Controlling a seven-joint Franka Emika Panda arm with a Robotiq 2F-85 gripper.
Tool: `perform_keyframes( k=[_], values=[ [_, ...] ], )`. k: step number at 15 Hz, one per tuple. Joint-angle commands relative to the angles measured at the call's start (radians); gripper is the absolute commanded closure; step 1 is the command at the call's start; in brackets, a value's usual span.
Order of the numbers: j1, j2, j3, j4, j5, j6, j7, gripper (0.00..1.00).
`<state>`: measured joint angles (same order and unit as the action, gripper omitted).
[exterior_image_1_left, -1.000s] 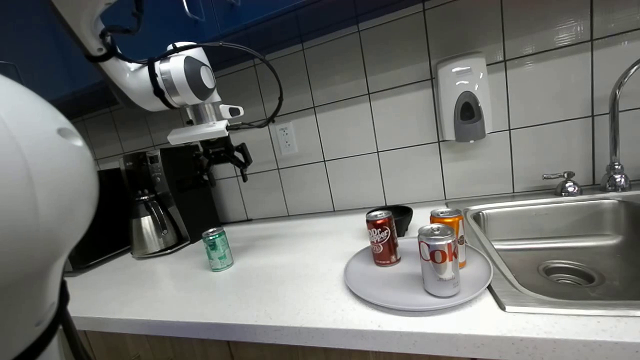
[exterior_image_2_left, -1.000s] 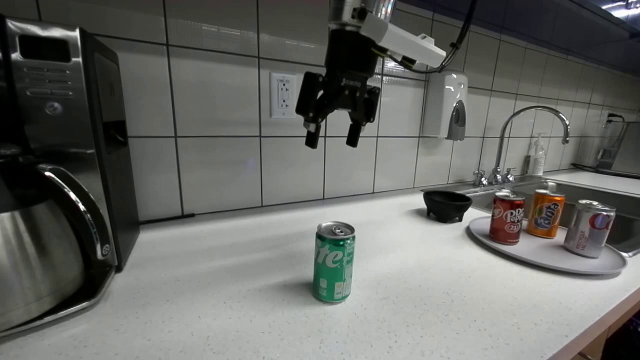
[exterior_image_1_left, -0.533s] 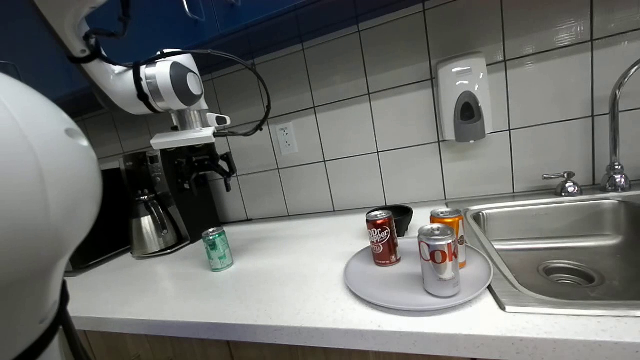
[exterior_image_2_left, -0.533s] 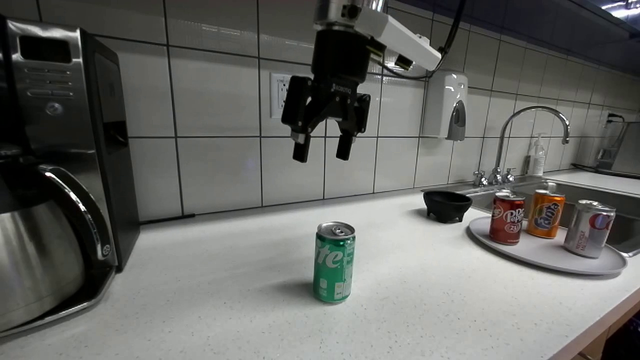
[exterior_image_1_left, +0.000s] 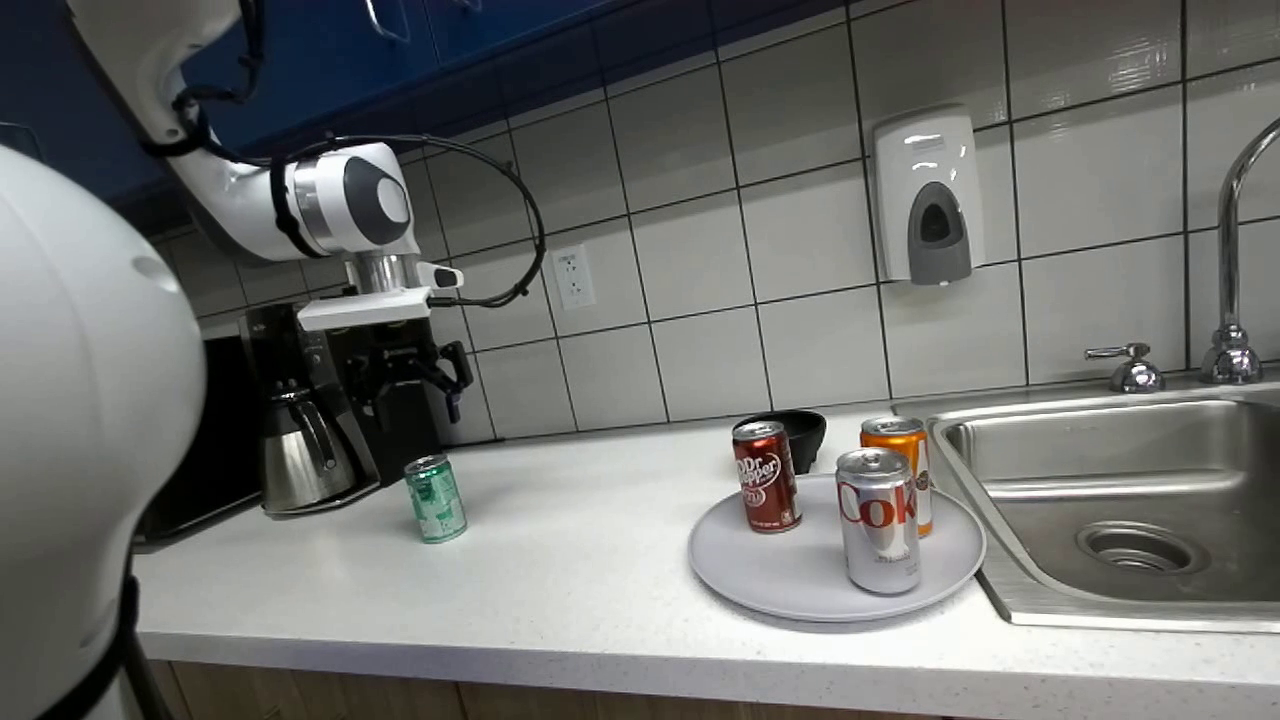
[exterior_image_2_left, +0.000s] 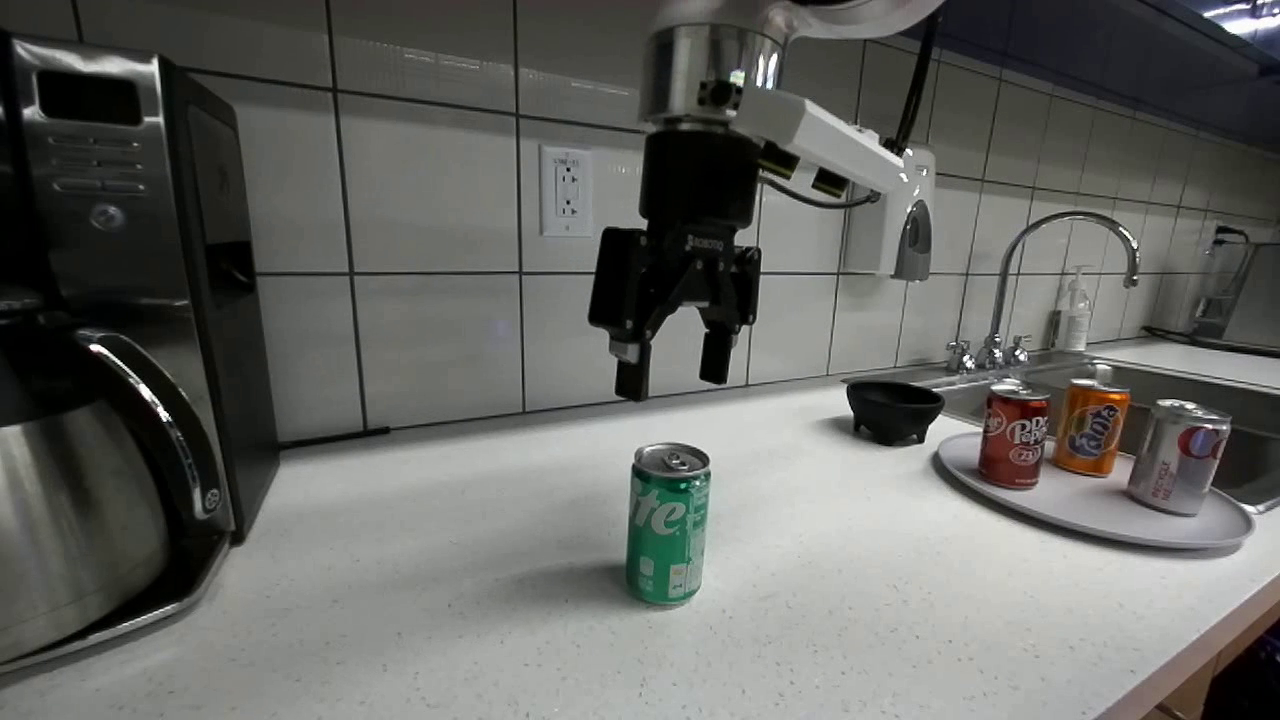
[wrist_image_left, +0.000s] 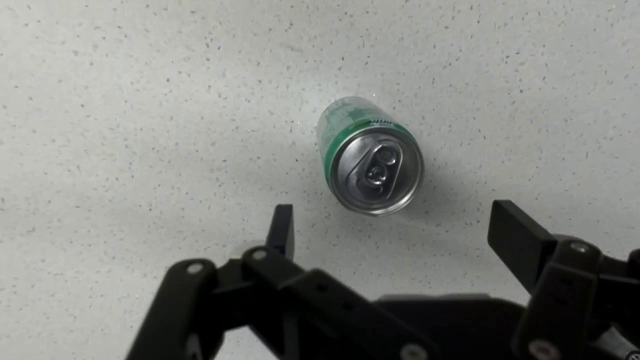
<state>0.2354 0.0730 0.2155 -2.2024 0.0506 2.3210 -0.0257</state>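
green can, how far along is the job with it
Seemingly done: the red can, orange can and silver can stand on the gray plate. In progress: the open gripper hangs higher than the green can, apart from it. Probably left: picking up the green can, which stands on the counter, off the plate.

In an exterior view, the green can (exterior_image_2_left: 668, 545) at lower centre carries white lettering and a silver top; the tool (exterior_image_2_left: 674, 376) is mostly black. At right, the red can (exterior_image_2_left: 1012, 440) has white lettering, the orange can (exterior_image_2_left: 1092, 430) blue-and-white lettering, the silver can (exterior_image_2_left: 1178, 462) red lettering; the plate (exterior_image_2_left: 1080, 505) is plain pale grey, the bowl (exterior_image_2_left: 893, 408) solid black. The white bench (wrist_image_left: 150, 150) shows fine dark specks, the off-white tiles (exterior_image_1_left: 690, 255) a dark grid. The cabinets (exterior_image_1_left: 320, 60) at upper left of an exterior view are deep blue.
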Motion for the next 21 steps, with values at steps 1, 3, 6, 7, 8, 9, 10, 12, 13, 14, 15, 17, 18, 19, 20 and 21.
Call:
perform_keyframes(
  k=[1,3,6,7,8,9,10,12,13,14,15,17,18,19,20,21],
  values=[
    [-0.006,0.021,0.004,0.009,0.003,-0.026,-0.029,0.00],
    [-0.007,0.040,0.004,0.015,0.004,-0.026,-0.033,0.00],
    [-0.007,0.067,0.005,0.025,-0.002,-0.028,-0.043,0.00],
    [-0.008,0.074,0.005,0.026,-0.002,-0.029,-0.048,0.00],
    [-0.009,0.082,0.005,0.028,0.001,-0.028,-0.056,0.00],
    [-0.009,0.091,0.005,0.032,-0.001,-0.030,-0.061,0.00],
    [-0.009,0.099,0.006,0.037,-0.001,-0.031,-0.069,0.00],
    [-0.009,0.115,0.007,0.051,-0.002,-0.033,-0.082,0.00],
    [-0.009,0.121,0.007,0.055,-0.003,-0.034,-0.087,0.00],
    [-0.010,0.129,0.007,0.062,-0.003,-0.036,-0.095,0.00],
    [-0.011,0.136,0.007,0.068,-0.002,-0.036,-0.100,0.00],
    [-0.012,0.148,0.008,0.076,-0.001,-0.037,-0.113,0.00],
    [-0.013,0.154,0.008,0.079,0.000,-0.037,-0.118,0.00],
    [-0.014,0.159,0.008,0.082,0.000,-0.037,-0.121,0.00],
    [-0.015,0.164,0.008,0.085,0.001,-0.037,-0.124,0.00],
    [-0.015,0.169,0.008,0.088,0.000,-0.037,-0.128,0.00]
  ],
)
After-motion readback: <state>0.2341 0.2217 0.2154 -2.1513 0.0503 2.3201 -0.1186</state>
